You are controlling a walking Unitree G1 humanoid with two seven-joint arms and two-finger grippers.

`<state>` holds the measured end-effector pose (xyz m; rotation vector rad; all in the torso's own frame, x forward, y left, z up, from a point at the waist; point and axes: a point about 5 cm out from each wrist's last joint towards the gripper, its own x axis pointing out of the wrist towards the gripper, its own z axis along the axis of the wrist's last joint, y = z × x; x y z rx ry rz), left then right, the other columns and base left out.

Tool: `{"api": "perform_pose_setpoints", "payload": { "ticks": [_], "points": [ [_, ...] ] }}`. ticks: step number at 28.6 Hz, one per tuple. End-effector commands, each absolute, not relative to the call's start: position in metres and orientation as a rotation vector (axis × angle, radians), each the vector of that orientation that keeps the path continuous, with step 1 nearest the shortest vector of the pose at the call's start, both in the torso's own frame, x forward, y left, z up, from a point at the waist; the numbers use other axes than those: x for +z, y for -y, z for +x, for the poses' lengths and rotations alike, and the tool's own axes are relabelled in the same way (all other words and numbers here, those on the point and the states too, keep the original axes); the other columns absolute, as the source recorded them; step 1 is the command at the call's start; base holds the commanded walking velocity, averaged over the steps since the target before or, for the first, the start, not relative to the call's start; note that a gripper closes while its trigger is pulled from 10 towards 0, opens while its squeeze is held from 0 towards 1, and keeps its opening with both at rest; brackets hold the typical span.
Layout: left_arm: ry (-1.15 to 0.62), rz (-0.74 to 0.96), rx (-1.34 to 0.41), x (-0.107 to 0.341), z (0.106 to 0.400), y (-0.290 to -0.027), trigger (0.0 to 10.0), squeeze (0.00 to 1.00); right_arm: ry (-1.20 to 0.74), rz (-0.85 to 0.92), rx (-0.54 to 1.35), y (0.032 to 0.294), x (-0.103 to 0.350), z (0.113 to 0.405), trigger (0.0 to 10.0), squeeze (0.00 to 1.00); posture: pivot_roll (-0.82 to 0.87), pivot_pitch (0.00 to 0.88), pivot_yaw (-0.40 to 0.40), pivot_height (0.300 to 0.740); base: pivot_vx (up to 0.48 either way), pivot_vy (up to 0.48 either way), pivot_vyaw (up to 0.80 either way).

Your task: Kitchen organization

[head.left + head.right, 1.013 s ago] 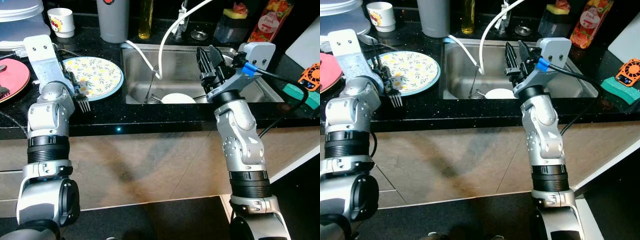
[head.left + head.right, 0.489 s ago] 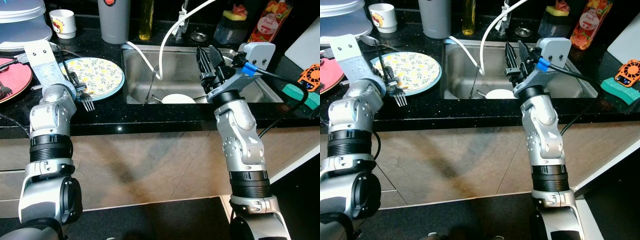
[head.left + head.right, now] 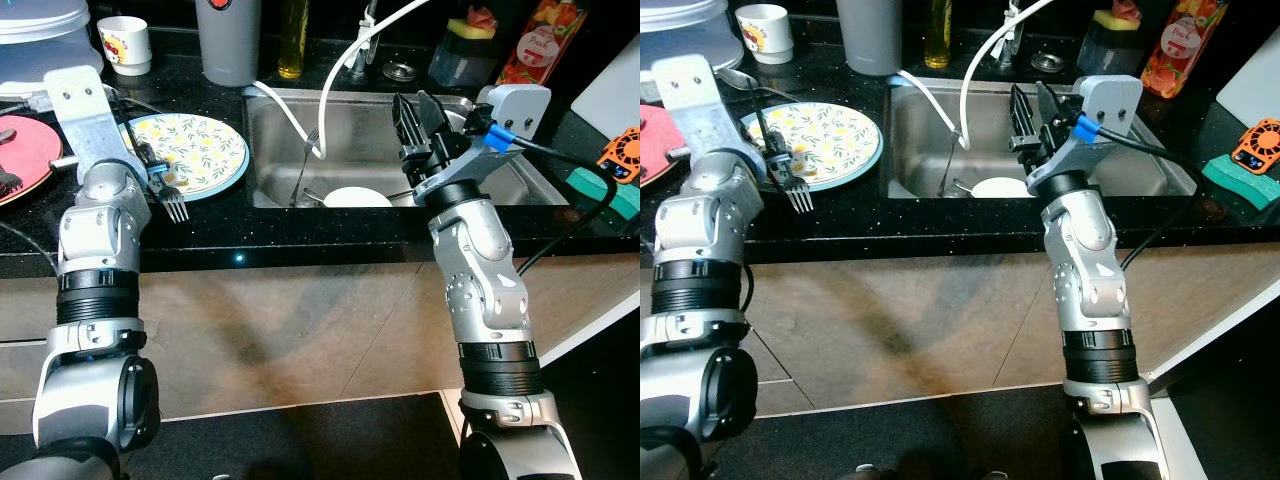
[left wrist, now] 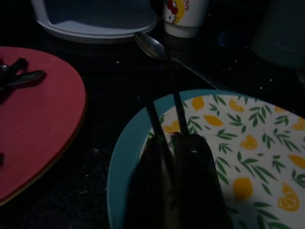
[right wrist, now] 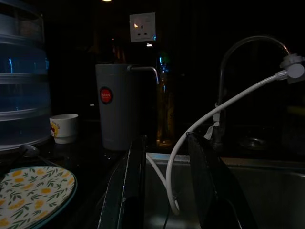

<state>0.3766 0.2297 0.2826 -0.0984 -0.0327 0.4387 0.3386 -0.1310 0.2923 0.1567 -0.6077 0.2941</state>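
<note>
Left end effector [image 3: 152,172] sits at the near edge of the lemon-patterned plate [image 3: 205,150] on the black worktop [image 3: 330,225], its two black fingers pinched together on a fork [image 3: 172,200]; the fork's tines point down short of the front edge of the worktop, just beside the plate's rim; in the left wrist view the fingers [image 4: 183,186] lie over the plate's blue rim, though the picture is so dark that the grip itself is hard to make out, and it seems two thin dark prongs stick out ahead of them; a spoon [image 4: 151,45] lies on the worktop beyond the plate, near a small white cup with a cartoon print [image 3: 125,44]; a red plate [image 3: 22,155] rests further to the robot's left, apart from the patterned one; right end effector [image 3: 420,125] hovers above the steel sink [image 3: 385,145], its fingers parted with a clear gap between them and gripping nothing; a white bowl [image 3: 355,197] lies in the sink basin below, beside a white hose [image 3: 335,70] that loops down from the tap; a tall grey jug [image 3: 230,35] stands behind the sink's left corner; an orange juice carton [image 3: 535,40] and a teal sponge [image 3: 605,190] sit to the right of the sink.
</note>
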Motion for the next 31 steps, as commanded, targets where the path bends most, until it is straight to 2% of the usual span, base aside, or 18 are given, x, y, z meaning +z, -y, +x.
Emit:
{"api": "perform_pose_setpoints", "payload": {
  "ticks": [1,6,7,10,17,18,19,20,21,24,26,28,31],
  "points": [
    [0.030,-0.112,0.420,0.282,0.376,-0.223,10.0,1.00,0.608,0.158,0.286,0.135,0.294,0.340,10.0,0.00,0.17,0.081,-0.098,0.740,0.000,0.000,0.00],
    [-0.050,-0.234,0.400,0.270,0.383,-0.219,10.0,1.00,0.609,0.158,0.289,0.134,0.295,0.340,10.0,0.00,0.17,0.078,-0.099,0.740,0.000,0.000,0.00],
    [-0.079,-0.296,0.380,0.266,0.385,-0.217,10.0,0.00,0.610,0.158,0.289,0.134,0.295,0.340,10.0,0.00,0.17,0.078,-0.099,0.740,0.000,0.000,0.00],
    [-0.114,-0.403,0.358,0.263,0.388,-0.212,10.0,0.00,0.611,0.158,0.289,0.134,0.295,0.340,10.0,0.00,0.17,0.076,-0.098,0.740,0.000,0.000,0.00],
    [-0.165,-0.491,0.405,0.257,0.390,-0.215,10.0,0.00,0.612,0.157,0.286,0.135,0.296,0.340,10.0,0.00,0.17,0.073,-0.096,0.740,0.000,0.000,0.00],
    [-0.194,-0.532,0.402,0.252,0.392,-0.216,7.7,0.00,0.613,0.156,0.287,0.135,0.296,0.341,10.0,0.00,0.17,0.071,-0.097,0.740,0.000,0.000,0.00],
    [-0.194,-0.532,0.402,0.252,0.392,-0.216,7.7,0.00,0.613,0.156,0.287,0.135,0.296,0.341,10.0,0.00,0.17,0.071,-0.097,0.740,0.000,0.000,0.00],
    [-0.222,-0.574,0.406,0.247,0.393,-0.217,1.2,0.00,0.613,0.156,0.288,0.135,0.296,0.341,10.0,0.00,0.17,0.069,-0.097,0.740,0.000,0.000,0.00],
    [-0.248,-0.584,0.423,0.243,0.393,-0.219,0.0,0.00,0.614,0.156,0.289,0.134,0.296,0.341,10.0,0.00,0.17,0.069,-0.097,0.740,0.000,0.000,0.00],
    [-0.264,-0.563,0.448,0.240,0.393,-0.222,0.0,0.00,0.615,0.155,0.290,0.134,0.297,0.341,10.0,0.00,0.17,0.069,-0.097,0.740,0.000,0.000,0.00],
    [-0.259,-0.409,0.557,0.238,0.390,-0.236,0.0,0.00,0.616,0.154,0.291,0.134,0.297,0.341,10.0,0.00,0.16,0.063,-0.095,0.740,0.000,0.000,0.00],
    [-0.259,-0.409,0.557,0.238,0.390,-0.236,0.0,0.00,0.616,0.154,0.291,0.134,0.297,0.341,10.0,0.00,0.16,0.063,-0.095,0.740,0.000,0.000,0.00],
    [-0.201,-0.304,0.613,0.246,0.388,-0.244,0.0,0.00,0.616,0.153,0.292,0.134,0.297,0.340,10.0,0.00,0.16,0.060,-0.096,0.740,0.000,0.000,0.00]
  ]
}}
